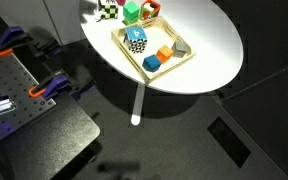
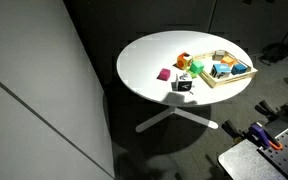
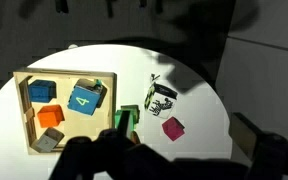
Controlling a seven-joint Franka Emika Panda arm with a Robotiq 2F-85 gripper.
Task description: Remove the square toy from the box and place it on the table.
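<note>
Black-and-white checkered square toy

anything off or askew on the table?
Nothing spilled or damaged. The box lies flat on the table with four blocks inside. A black-and-white piece, a green block and a magenta block sit loose beside it.

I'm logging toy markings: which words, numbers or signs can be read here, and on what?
"4": on the blue top face of a block in the wooden box.
Black-and-white toy on the table: it shows markings, but they are too blurred to read.
Nothing else is legible in any view.
</note>
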